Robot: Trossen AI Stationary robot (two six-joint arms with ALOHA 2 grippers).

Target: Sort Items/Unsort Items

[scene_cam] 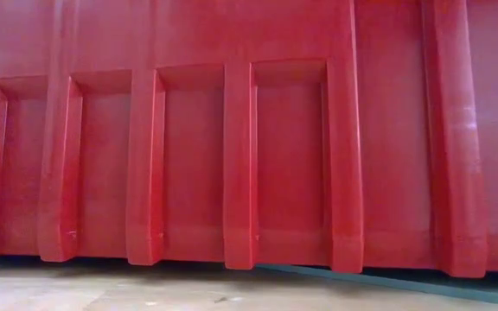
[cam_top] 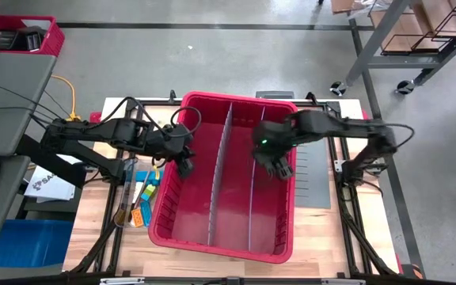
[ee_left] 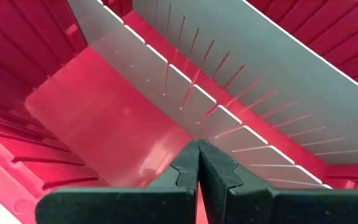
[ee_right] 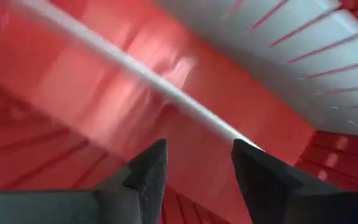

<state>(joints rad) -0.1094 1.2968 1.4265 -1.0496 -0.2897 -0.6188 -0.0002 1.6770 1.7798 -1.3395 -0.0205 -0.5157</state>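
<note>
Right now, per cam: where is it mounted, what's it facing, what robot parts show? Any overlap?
High: overhead, straight down; both arms over the red bin, items beside it.
Low: table height, filled by the bin's outer wall; no robot.
Left wrist: shut left gripper over a bin compartment.
Right wrist: open right gripper, empty.
Shared: both wrist views show grey dividers.

Left gripper [ee_left: 197, 163] fingers pressed together — over the red bin [ee_left: 104, 118], facing a grey divider [ee_left: 185, 93].
</note>
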